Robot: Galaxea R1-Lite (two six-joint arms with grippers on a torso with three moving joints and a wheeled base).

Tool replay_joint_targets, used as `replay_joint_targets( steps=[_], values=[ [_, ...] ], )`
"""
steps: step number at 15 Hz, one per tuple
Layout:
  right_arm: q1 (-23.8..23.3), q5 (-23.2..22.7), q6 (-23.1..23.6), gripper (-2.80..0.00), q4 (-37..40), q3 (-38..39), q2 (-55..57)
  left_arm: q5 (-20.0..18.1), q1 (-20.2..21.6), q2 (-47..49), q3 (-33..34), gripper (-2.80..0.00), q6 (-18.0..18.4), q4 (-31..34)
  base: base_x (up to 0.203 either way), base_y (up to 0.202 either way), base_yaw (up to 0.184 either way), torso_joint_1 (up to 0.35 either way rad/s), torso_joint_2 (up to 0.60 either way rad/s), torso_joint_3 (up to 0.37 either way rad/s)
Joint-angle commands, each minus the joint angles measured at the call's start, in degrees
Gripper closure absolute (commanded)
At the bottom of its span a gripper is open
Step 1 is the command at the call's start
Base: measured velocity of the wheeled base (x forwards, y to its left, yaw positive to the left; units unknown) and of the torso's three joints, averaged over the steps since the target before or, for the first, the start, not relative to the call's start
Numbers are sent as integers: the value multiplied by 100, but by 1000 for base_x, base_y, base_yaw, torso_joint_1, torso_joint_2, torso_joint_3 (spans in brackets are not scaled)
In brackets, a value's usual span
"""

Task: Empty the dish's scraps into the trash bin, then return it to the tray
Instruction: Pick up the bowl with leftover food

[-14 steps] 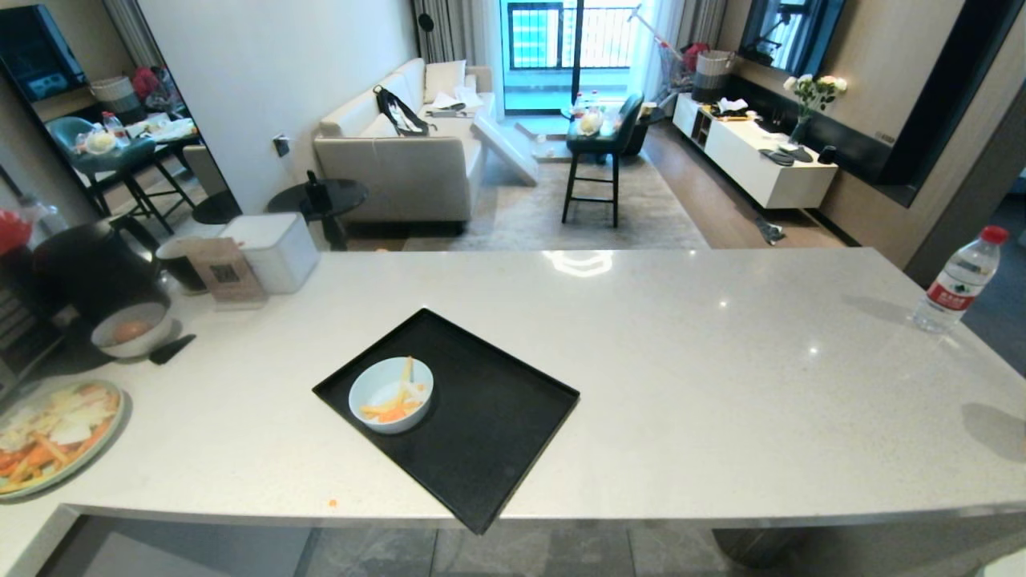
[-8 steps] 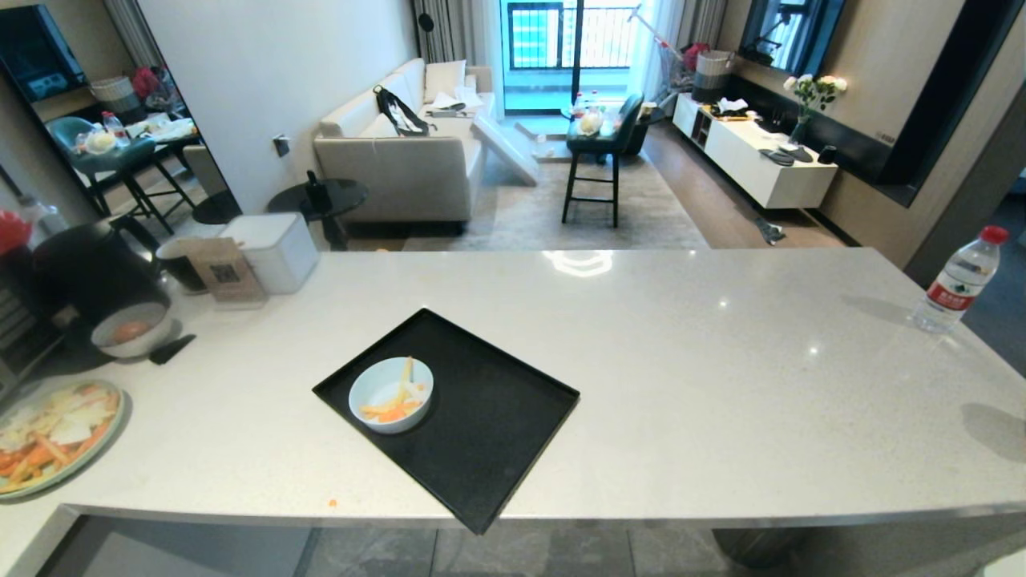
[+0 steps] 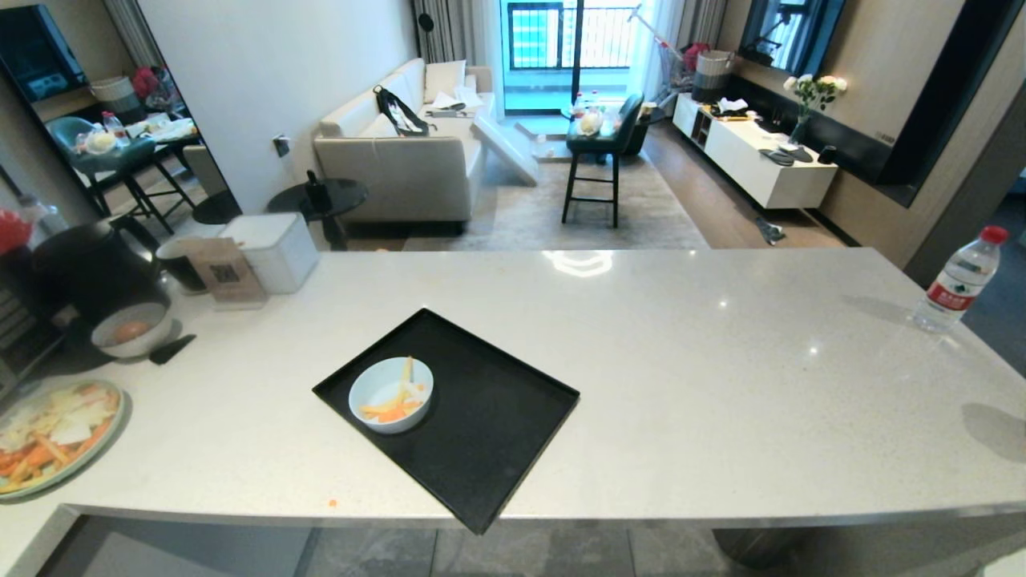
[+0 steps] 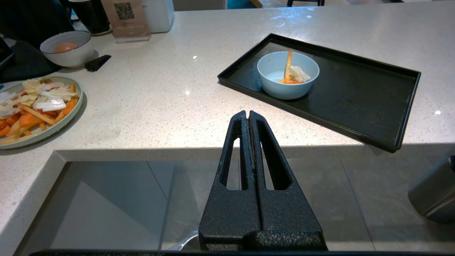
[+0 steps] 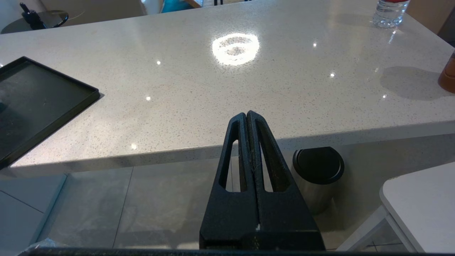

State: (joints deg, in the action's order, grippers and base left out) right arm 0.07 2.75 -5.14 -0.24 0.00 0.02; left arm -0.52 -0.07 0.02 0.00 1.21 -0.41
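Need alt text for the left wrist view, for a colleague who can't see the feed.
The shut left gripper hangs in front of a white counter, below its edge. On the counter, a pale blue dish of vegetable scraps sits in a black tray. Farther off are a green plate of sliced vegetables and a bowl holding an egg.

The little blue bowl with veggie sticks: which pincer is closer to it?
Left. The left pincer faces the bowl across the counter edge; the right pincer sees only the tray's empty end.
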Motion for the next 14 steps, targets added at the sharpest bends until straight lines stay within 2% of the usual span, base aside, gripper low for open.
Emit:
replay_joint_targets(
  steps=[1,3,6,10,14],
  values=[
    [1,5,-4,0,-2,0,-2,6,5,-2,0,0,-97,-9,0,0,0,0,0,0],
    [1,4,-4,0,-2,0,-2,-9,7,-2,-40,0,-169,114,0,0,0,0,0,0],
    [1,2,-4,0,-2,-7,2,-68,4,207,-351,0,23,325,0,0,0,0,0,0],
    [1,1,-4,0,-2,-5,-2,-78,-122,1507,-1254,0,329,482,0,0,0,0,0,0],
    [1,-2,-4,0,-2,0,-2,-36,-635,2961,-2221,0,493,499,0,0,0,0,0,0]
  ],
)
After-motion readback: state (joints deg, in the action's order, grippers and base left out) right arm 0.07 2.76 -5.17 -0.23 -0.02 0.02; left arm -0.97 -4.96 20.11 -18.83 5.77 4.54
